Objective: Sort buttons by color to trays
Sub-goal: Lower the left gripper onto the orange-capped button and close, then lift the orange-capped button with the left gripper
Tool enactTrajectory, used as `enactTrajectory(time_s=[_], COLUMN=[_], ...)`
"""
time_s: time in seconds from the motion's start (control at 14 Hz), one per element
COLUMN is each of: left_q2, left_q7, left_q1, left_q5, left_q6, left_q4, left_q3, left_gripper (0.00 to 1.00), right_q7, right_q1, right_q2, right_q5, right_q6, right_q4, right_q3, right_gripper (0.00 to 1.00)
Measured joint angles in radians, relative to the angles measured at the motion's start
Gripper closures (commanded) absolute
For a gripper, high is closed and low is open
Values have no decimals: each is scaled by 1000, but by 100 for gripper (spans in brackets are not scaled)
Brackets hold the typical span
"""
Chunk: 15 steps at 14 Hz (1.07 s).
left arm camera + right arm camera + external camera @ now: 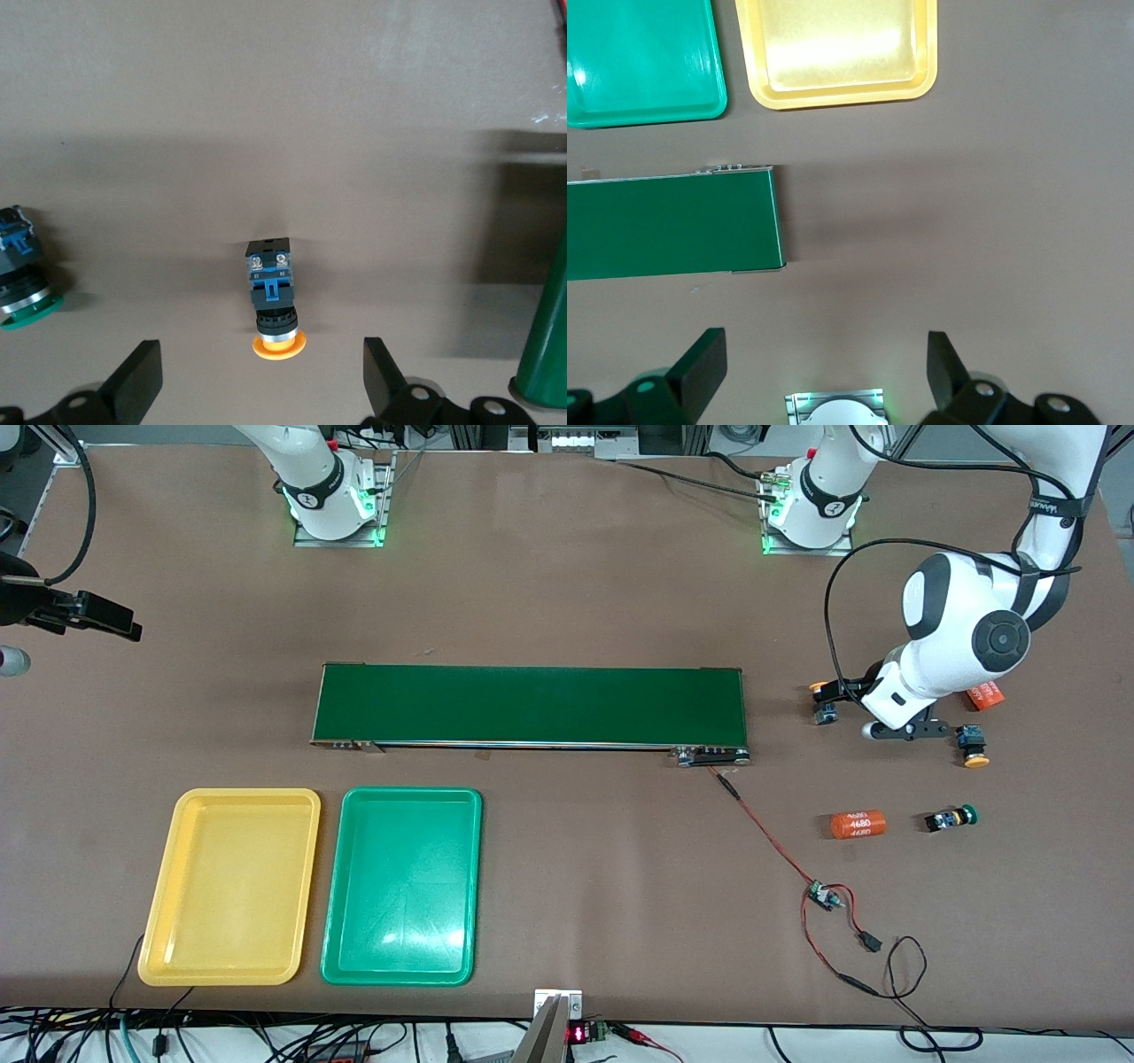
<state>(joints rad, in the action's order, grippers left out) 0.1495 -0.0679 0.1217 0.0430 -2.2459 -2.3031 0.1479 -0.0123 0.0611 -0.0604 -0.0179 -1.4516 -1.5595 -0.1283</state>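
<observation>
My left gripper (905, 731) (262, 347) hangs open over a yellow-capped button (824, 701) (272, 299) that lies on its side just off the conveyor's end, at the left arm's end of the table. Its fingers are apart from it. A second yellow-capped button (973, 746) and a green-capped button (951, 817) lie nearer the front camera. Another green-capped button (18, 288) shows only in the left wrist view. The yellow tray (232, 886) (837, 53) and the green tray (403, 886) (642, 62) sit side by side. My right gripper (824, 345) waits open high over its base.
The dark-green conveyor belt (532, 704) (669, 226) (542, 354) crosses the middle. Two orange "4680" cylinders (858, 824) (984, 695) lie among the buttons. A red wire (771, 837) with a small board runs from the conveyor's end toward the front edge.
</observation>
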Motion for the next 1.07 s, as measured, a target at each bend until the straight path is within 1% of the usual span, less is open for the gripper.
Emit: enactTrajectory(time_s=[0.43, 1.07], left_q2=[32, 118], left_q7=[0, 0], left_q1=[0, -2], left_q5=[0, 0], left_q6=[-54, -86], left_q4=[-29, -31], left_q3=[0, 4], left_gripper=[0, 0], right_q7=[9, 31], right_q1=[-8, -11], right_q2=[0, -2], right_q5=[0, 0], right_q6=[12, 20], right_q4=[0, -1], right_q3=[0, 0], right_gripper=[0, 0])
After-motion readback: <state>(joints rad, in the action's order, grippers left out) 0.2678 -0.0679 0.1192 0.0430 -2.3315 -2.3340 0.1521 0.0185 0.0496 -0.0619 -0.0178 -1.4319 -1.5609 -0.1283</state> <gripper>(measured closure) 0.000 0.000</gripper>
